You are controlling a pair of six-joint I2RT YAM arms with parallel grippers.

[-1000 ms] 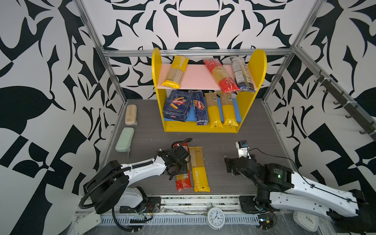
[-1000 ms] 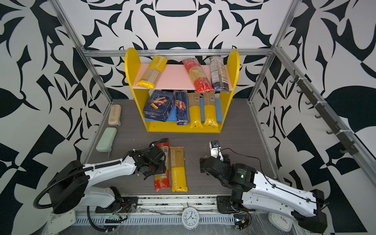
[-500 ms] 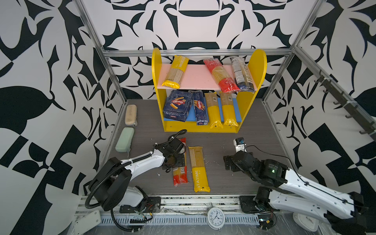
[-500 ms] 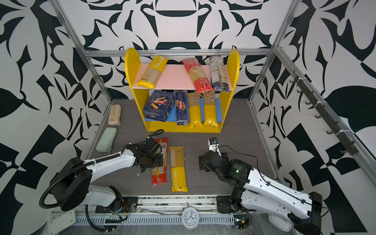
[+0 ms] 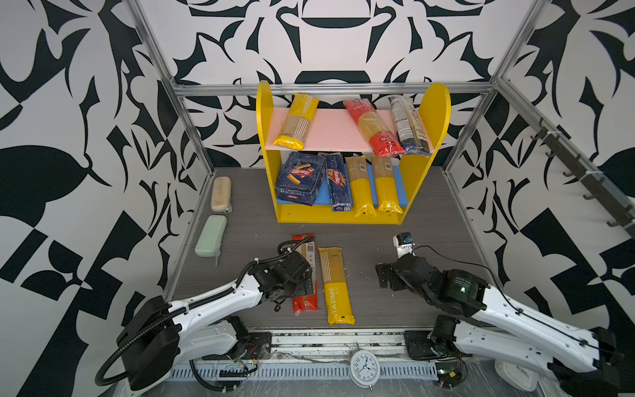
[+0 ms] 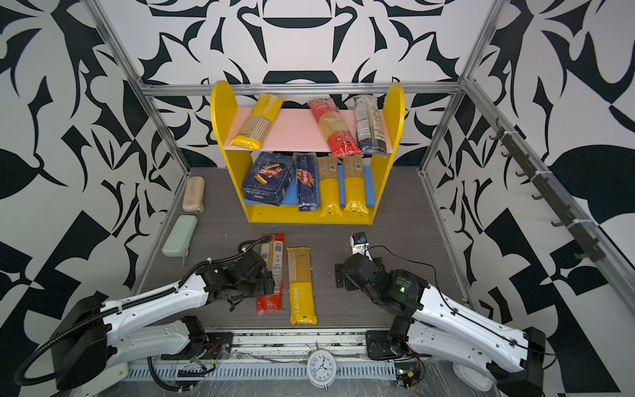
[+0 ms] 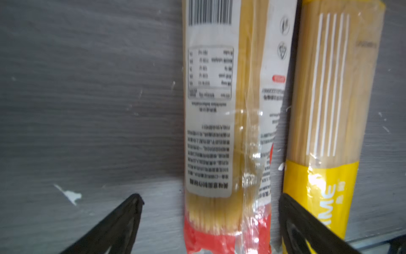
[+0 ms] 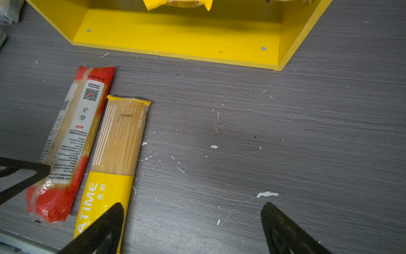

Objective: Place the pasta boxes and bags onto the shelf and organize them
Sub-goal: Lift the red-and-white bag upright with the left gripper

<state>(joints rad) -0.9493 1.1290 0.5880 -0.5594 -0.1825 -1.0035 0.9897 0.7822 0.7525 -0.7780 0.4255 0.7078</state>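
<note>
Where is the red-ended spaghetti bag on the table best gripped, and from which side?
Probably mid-length, across its narrow width, from above: the red-ended bag lies flat, long and slim. The open left gripper straddles it nearer one end; the yellow bag crowds one side.

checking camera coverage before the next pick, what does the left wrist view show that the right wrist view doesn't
Only left wrist: the barcode and boxed table on the red-ended bag, with both fingers of the open left end effector straddling it. Only right wrist: the yellow base of the shelf, the bag's QR code, the open right end effector. Both: the red-ended bag and the yellow PASTATIME bag side by side on the grey table.
</note>
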